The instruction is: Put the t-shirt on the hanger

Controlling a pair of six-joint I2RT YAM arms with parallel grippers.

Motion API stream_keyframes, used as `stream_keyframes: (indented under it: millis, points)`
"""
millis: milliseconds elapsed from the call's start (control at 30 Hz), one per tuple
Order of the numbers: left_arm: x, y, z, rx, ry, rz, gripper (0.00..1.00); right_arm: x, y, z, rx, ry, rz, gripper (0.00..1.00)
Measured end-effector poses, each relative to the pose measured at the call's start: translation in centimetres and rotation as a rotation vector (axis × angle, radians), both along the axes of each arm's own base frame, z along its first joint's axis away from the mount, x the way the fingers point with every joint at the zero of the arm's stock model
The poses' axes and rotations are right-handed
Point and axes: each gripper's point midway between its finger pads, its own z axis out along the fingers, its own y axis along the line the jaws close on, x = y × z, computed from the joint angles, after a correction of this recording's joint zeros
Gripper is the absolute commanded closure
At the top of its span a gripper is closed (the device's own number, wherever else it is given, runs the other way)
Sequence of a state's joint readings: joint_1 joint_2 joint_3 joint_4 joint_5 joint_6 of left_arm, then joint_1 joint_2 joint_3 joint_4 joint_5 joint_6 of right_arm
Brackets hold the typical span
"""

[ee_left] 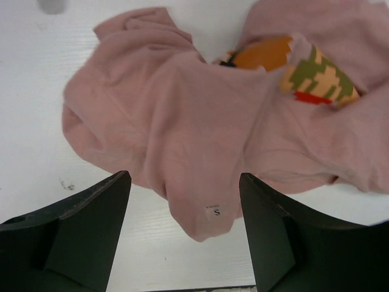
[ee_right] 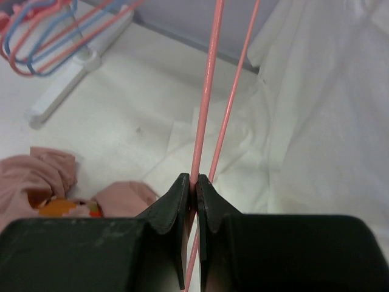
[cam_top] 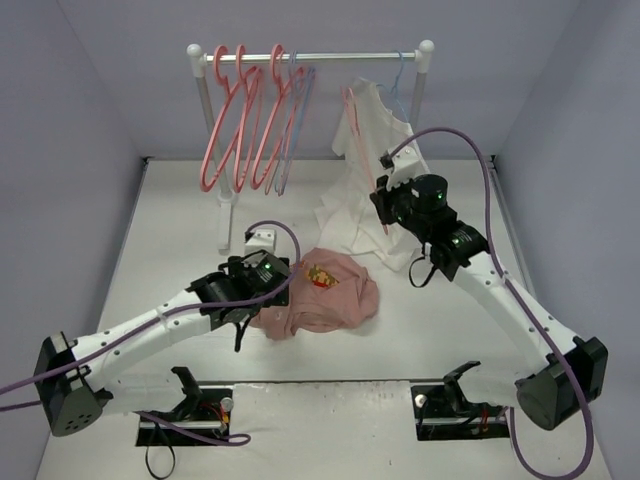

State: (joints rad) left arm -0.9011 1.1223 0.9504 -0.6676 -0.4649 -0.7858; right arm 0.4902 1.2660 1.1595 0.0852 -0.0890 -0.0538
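The salmon-pink t-shirt lies crumpled on the table, print up. In the left wrist view a fold with an "S" size label points toward me. My left gripper hovers over the shirt's left edge. It is open, with the labelled fold lying between the fingers, not pinched. My right gripper is raised at the back right. It is shut on a thin coral-pink hanger. That hanger stands nearly upright in front of the white shirt.
A white rack at the back carries several coral, lavender and pale blue hangers. A white shirt hangs from its right end and pools on the table, also behind the hanger in the right wrist view. The rack foot stands at left.
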Motion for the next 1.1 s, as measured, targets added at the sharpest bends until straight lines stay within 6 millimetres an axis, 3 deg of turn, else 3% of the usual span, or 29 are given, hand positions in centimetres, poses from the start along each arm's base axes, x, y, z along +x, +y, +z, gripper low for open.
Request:
stream_keyframes:
  millis: [133, 400, 500, 667, 767, 1100]
  points:
    - [-1.6, -2.4, -1.8, 0.050, 0.033, -0.088, 0.40, -2.4, -2.1, -1.3, -0.005, 0.026, -0.023, 1.00]
    - [-5.6, -5.1, -4.0, 0.099, 0.047, -0.156, 0.70, -3.8, -4.0, 1.2, 0.038, -0.037, -0.066, 1.00]
    - [-6.6, -6.0, -5.1, 0.141, 0.071, -0.149, 0.70, -3.9, -4.1, 0.6, 0.033, -0.026, -0.068, 1.00]
    - [-7.1, -6.3, -7.8, 0.198, 0.123, -0.075, 0.53, -4.1, -4.4, -1.2, 0.014, 0.016, -0.075, 1.00]
    - [-7.4, -5.8, -9.0, 0.224, 0.149, -0.027, 0.53, -4.3, -4.5, -1.7, 0.010, 0.028, -0.076, 1.00]
    - [-7.2, -6.0, -11.2, 0.252, 0.185, 0.076, 0.53, -5.7, -5.0, -0.3, 0.058, -0.007, -0.079, 1.00]
